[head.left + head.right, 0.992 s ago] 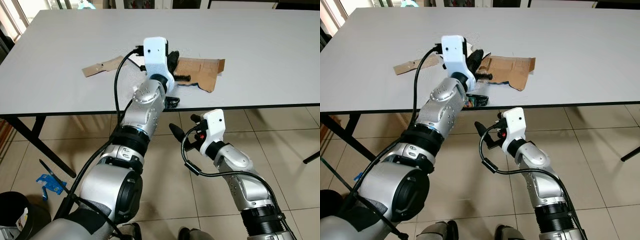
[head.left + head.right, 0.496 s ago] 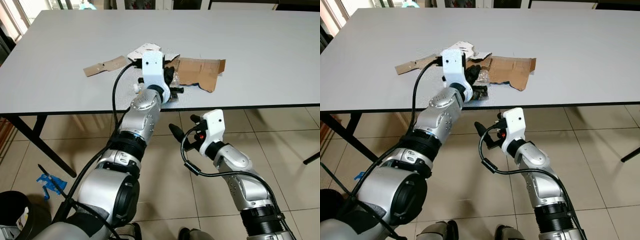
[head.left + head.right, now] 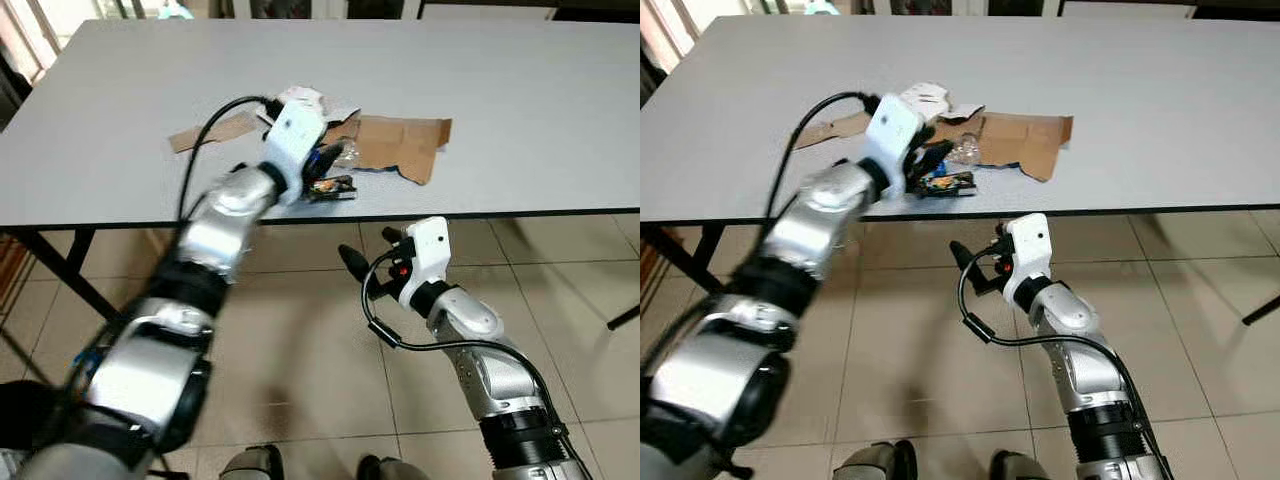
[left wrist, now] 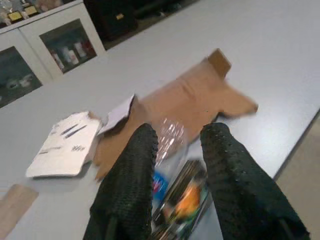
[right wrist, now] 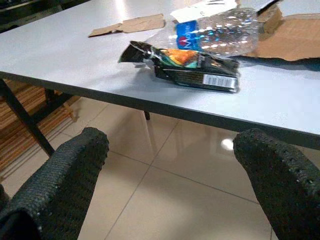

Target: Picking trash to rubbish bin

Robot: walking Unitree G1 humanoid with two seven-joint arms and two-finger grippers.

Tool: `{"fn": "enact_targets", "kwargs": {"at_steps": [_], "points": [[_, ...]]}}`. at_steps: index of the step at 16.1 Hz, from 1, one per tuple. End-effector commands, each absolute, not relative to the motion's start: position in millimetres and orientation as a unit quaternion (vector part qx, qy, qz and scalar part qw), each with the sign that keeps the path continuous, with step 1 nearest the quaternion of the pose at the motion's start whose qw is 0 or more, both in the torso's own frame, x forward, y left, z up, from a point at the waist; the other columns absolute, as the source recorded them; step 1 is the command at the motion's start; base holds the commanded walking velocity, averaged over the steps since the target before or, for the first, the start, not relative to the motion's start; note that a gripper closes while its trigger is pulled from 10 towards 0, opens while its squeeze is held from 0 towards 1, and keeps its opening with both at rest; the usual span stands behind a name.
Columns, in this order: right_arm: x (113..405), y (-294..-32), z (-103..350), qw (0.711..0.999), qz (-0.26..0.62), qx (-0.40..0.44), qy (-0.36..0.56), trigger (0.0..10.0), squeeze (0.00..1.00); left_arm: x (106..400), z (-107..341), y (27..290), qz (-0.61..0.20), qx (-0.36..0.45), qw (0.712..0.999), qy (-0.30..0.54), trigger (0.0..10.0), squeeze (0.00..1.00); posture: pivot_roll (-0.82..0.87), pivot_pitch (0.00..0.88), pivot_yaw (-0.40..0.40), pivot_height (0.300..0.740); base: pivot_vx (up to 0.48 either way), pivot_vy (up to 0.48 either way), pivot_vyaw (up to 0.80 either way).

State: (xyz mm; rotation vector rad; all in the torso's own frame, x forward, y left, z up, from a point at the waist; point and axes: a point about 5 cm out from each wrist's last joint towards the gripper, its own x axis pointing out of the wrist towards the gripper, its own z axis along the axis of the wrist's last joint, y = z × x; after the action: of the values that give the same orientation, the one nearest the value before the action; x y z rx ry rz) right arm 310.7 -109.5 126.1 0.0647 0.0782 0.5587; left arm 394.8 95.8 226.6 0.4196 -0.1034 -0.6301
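Trash pile sits near the front edge of the grey counter (image 3: 520, 110): a dark snack wrapper (image 5: 192, 67) lying flat, a crushed clear plastic bottle (image 5: 220, 30) with a blue label touching it just behind, and a flattened piece of brown cardboard (image 3: 400, 143) behind and to the right of both. White paper (image 4: 65, 145) with print lies on the left end of the cardboard; a separate strip of cardboard (image 3: 210, 132) lies further left on the counter.

Left gripper (image 3: 930, 165) is over the counter at the pile, arm blurred. In the left wrist view its two black fingers (image 4: 132, 185) stand apart, with the bottle and wrapper showing in the gap between them. Jaws spread, not pinching anything; can't tell if the tips touch the trash.

Right gripper (image 3: 365, 262) is just in front of the counter edge at about counter-top height, over the tiled floor (image 3: 330, 350), pointing toward the pile. Right wrist view: both fingers (image 5: 70, 175) wide apart, nothing between them, wrapper and bottle on the counter edge ahead. Jaws spread, empty.

Black counter legs (image 3: 70, 280) visible on the left, one more at the far right.
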Motion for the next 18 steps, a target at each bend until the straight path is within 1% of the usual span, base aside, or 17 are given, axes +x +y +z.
{"fn": "enact_targets", "kwargs": {"at_steps": [1, 2, 3, 4, 5, 6, 7, 9, 11, 12, 13, 18], "points": [[312.1, -108.6, 127.0, 0.96, 0.276, 0.033, 0.035, 10.0, 0.0, 393.6, 231.5, 94.7, -0.325, 0.235, 0.914, -0.057, 10.0, 1.0, -0.04, 0.126, 0.006, 0.74, 0.0, 0.0, 0.0], [312.1, -108.3, 126.9, 0.96, 0.276, 0.034, 0.035, 10.0, 0.0, 393.4, 231.8, 94.9, -0.324, 0.244, 0.913, -0.054, 10.0, 1.0, -0.04, 0.126, 0.009, 0.74, 0.0, 0.0, 0.0], [312.3, -107.0, 126.4, 0.96, 0.277, 0.035, 0.035, 10.0, 0.0, 400.5, 233.6, 122.3, -0.306, 0.241, 0.92, -0.037, 10.0, 1.0, -0.04, 0.126, 0.01, 0.74, 0.0, 0.0, 0.0], [312.3, -106.6, 126.3, 0.96, 0.277, 0.036, 0.035, 10.0, 0.0, 402.1, 234.4, 128.5, -0.299, 0.237, 0.924, -0.034, 10.0, 1.0, -0.04, 0.126, 0.01, 0.74, 0.0, 0.0, 0.0], [312.1, -105.6, 126.0, 0.959, 0.277, 0.037, 0.035, 10.0, 0.0, 404.4, 234.1, 135.3, -0.289, 0.225, 0.93, -0.027, 10.0, 1.0, -0.04, 0.125, 0.01, 0.74, 0.0, 0.0, 0.0], [311.9, -104.8, 125.8, 0.959, 0.278, 0.037, 0.035, 10.0, 0.0, 406.7, 232.2, 140.3, -0.279, 0.19, 0.941, -0.019, 10.0, 1.0, -0.04, 0.126, 0.01, 0.74, 0.0, 0.0, 0.0], [311.9, -104.6, 125.8, 0.959, 0.278, 0.037, 0.035, 10.0, 0.0, 407.9, 229.2, 142.1, -0.271, 0.175, 0.946, -0.012, 10.0, 1.0, -0.04, 0.126, 0.008, 0.74, 0.0, 0.0, 0.0], [312.5, -105.0, 126.3, 0.959, 0.277, 0.038, 0.034, 10.0, 0.0, 407.6, 222.8, 139.0, -0.28, 0.162, 0.946, -0.002, 10.0, 1.0, -0.05, 0.126, 0.006, 0.74, 0.0, 0.0, 0.0], [313.0, -105.6, 126.9, 0.959, 0.277, 0.036, 0.034, 10.0, 0.0, 406.8, 217.5, 132.7, -0.317, 0.114, 0.942, 0.013, 10.0, 1.0, -0.05, 0.127, 0.007, 0.74, 0.0, 0.0, 0.0], [313.3, -106.5, 127.5, 0.96, 0.276, 0.036, 0.033, 10.0, 0.0, 405.4, 216.3, 128.5, -0.354, 0.086, 0.931, 0.023, 10.0, 1.0, -0.05, 0.127, 0.008, 0.74, 0.0, 0.0, 0.0], [313.3, -106.6, 127.4, 0.96, 0.275, 0.036, 0.033, 10.0, 0.0, 405.3, 217.4, 127.9, -0.362, 0.077, 0.929, 0.022, 10.0, 1.0, -0.05, 0.126, 0.009, 0.74, 0.0, 0.0, 0.0], [313.2, -106.3, 127.0, 0.96, 0.276, 0.038, 0.033, 10.0, 0.0, 408.6, 233.6, 139.0, -0.368, 0.051, 0.928, 0.013, 10.0, 1.0, -0.05, 0.126, 0.012, 0.74, 0.0, 0.0, 0.0]]}}
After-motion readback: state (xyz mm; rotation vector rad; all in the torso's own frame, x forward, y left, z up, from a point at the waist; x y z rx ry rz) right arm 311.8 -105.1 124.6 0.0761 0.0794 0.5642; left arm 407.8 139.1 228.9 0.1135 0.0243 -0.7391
